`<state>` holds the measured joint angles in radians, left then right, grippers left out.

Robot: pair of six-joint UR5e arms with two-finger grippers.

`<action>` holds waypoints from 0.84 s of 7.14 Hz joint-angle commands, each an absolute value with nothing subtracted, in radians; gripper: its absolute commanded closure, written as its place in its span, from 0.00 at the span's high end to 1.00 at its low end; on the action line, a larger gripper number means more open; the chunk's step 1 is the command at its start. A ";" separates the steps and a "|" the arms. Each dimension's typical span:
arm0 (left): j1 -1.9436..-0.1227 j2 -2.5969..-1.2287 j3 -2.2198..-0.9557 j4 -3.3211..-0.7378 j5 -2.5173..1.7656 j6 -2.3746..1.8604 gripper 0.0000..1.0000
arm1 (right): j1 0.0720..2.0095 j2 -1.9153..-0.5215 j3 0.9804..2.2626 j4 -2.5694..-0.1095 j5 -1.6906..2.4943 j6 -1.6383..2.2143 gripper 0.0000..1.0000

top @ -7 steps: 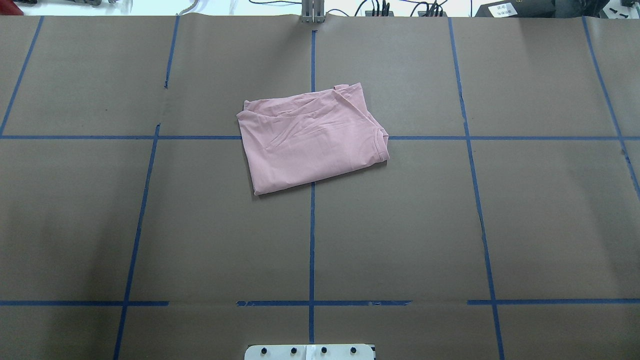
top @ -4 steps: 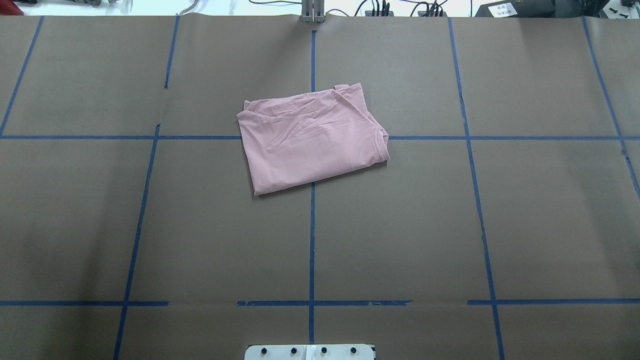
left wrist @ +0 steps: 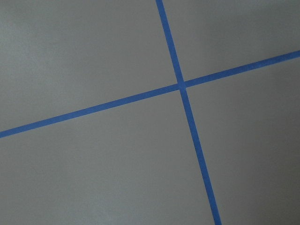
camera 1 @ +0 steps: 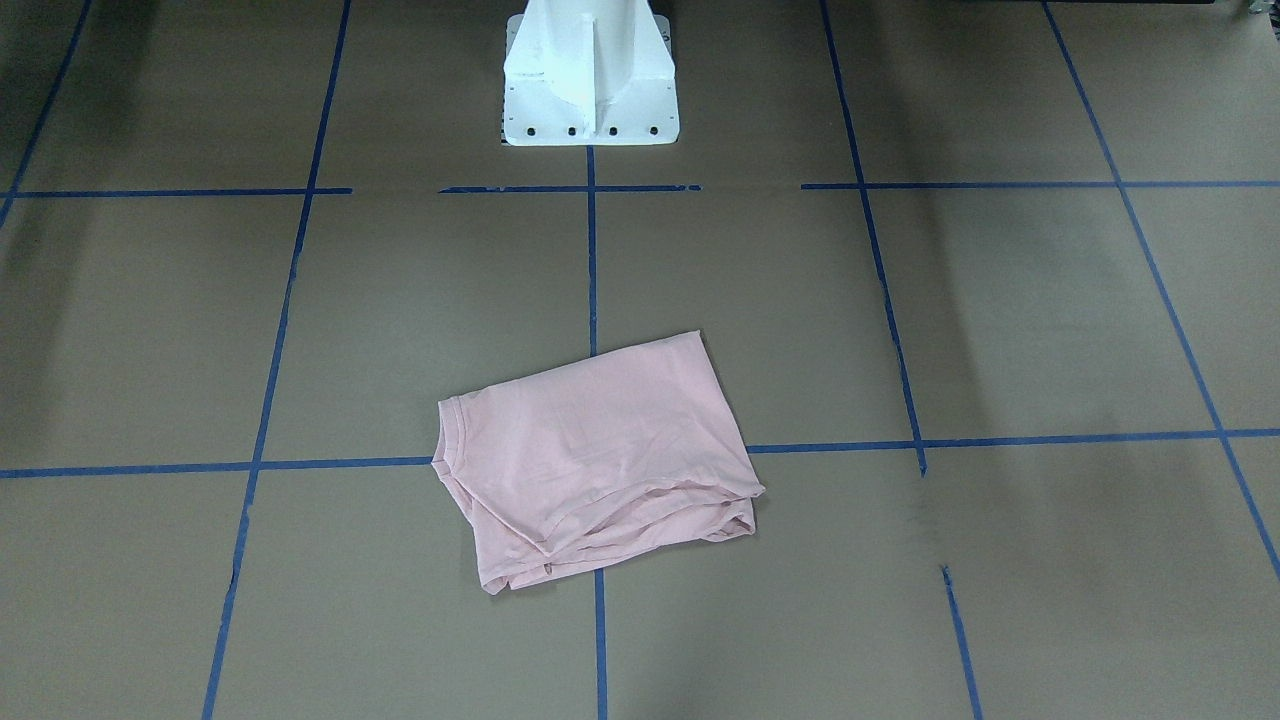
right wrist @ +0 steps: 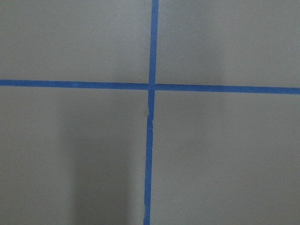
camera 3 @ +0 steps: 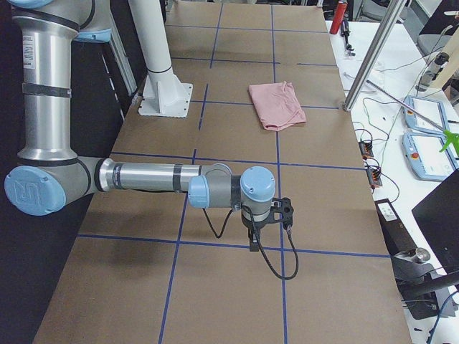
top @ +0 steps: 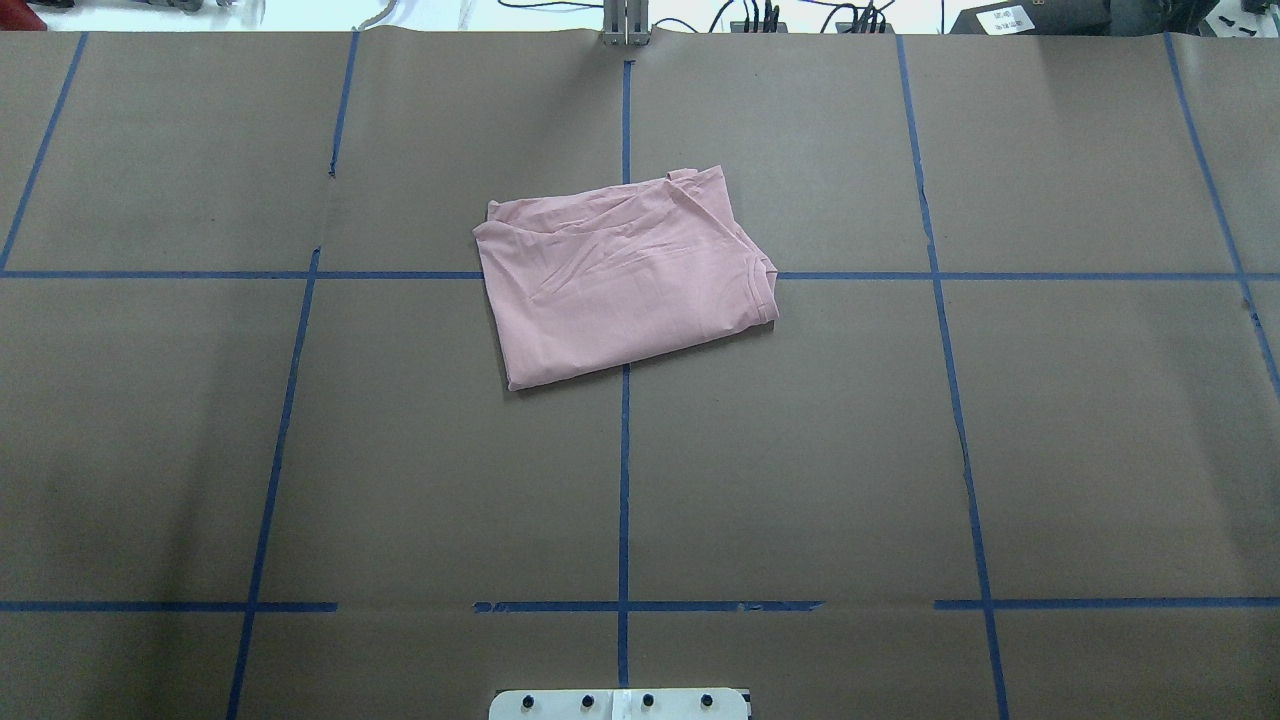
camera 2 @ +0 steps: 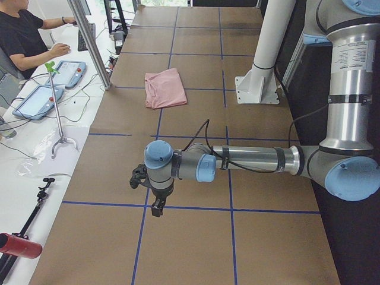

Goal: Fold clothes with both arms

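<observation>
Nothing has moved since the earlier overhead frames: T-shirt [top: 622, 285] lies in the same spot, same outline, same creases. It sits as a compact folded packet on the brown-paper table [top: 900, 450], near the middle and toward the far side from the robot, across a blue tape crossing. It is skewed to the grid; the collar [top: 764, 288] shows at the packet's edge on the robot's right, and several layers are stacked along the far edge. No print visible. Both arms are well apart from it, parked well above the table on either side: left arm [camera 2: 249, 159] with left gripper [camera 2: 157, 206] pointing down at a tape cross [left wrist: 180, 86], right arm [camera 3: 143, 175] with right gripper [camera 3: 253, 242] likewise over a tape cross [right wrist: 152, 85]. Neither gripper holds anything, but whether the fingers are spread or pressed together cannot be told: only the side views show them, and the wrist cameras show no fingertips. Judgement: folding looks done or nearly so, arms in a retracted pose. If another move is wanted, it would mean reaching back in from both sides, pinching two corners of one edge together and squaring the packet to the grid, without dragging the loose layers apart.
</observation>
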<state>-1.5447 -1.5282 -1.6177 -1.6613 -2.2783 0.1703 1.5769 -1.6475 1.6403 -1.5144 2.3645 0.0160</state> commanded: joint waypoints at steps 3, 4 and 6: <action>-1.543 -1.526 -1.609 -1.663 -2.319 -0.079 1.00 | 1.578 -1.654 1.618 -1.509 2.396 0.018 1.00; -1.545 -1.525 -1.605 -1.666 -2.327 -0.077 1.00 | 1.578 -1.655 1.620 -1.509 2.396 0.018 1.00; -1.543 -1.525 -1.601 -1.672 -2.322 -0.071 1.00 | 1.578 -1.654 1.620 -1.509 2.398 0.018 1.00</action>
